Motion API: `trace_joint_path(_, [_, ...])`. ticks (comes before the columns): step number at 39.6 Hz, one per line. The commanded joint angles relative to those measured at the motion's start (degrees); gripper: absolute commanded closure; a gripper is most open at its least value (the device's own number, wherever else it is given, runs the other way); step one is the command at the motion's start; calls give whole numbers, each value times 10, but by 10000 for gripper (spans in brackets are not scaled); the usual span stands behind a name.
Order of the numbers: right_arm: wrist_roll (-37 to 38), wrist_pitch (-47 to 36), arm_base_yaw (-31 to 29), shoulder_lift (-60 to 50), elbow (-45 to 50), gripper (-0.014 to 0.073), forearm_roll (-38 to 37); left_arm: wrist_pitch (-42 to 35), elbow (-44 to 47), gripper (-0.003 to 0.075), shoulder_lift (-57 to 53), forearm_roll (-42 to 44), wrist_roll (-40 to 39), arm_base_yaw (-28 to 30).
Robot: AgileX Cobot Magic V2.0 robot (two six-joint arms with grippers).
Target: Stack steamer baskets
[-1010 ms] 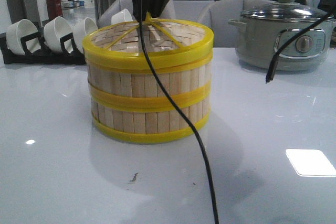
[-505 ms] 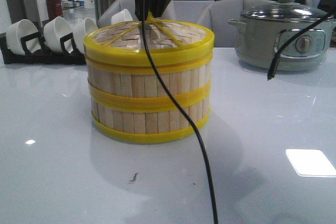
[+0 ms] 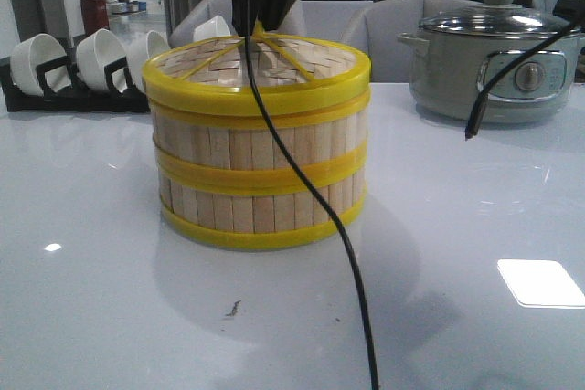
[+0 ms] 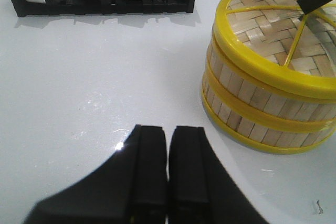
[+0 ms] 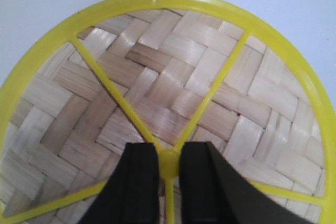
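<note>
While steamer baskets (image 3: 260, 166) stand stacked, lid (image 5: 168, 103) caps them.

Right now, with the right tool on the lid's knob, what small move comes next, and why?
Probably open the right tool and lift straight up. The lid already looks seated level on the two stacked steamer baskets, its yellow rim flush all round, with the tool shut on the knob. The left tool is shut, off to the side.

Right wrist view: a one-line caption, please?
Right gripper pinching the center knob of the woven lid, yellow spokes radiating to its rim.
</note>
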Motion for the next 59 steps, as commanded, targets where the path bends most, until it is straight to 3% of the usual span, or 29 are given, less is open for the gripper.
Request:
trace_joint_path(1, [1,-37,-4,-37,-24,406,-11,-49,-17,627,1,3,-4,1])
trace_joint_path(4, [1,-37,-4,-37,-24,282,-11,-49,-17,627,1,3,-4,1])
trace_joint_path(8, [1,-38,-4,-37,-24,202,-13,-49,-17,627,1,3,-4,1])
trace_joint_path(24, [1,-49,-4,-48,-24,198,-26,-49,-17,627,1,3,-4,1])
trace_joint_path(34, [1,-95,-11,-124,-10,200,-72,-49,-17,627,1,3,-4,1])
trace_joint_path(44, [1,-214,-66,-296,140,200,-72,-49,-17,627,1,3,-4,1])
trace_joint_path(59, [1,-331,-179,-550,457,200,-70,-49,-17,627,1,3,-4,1])
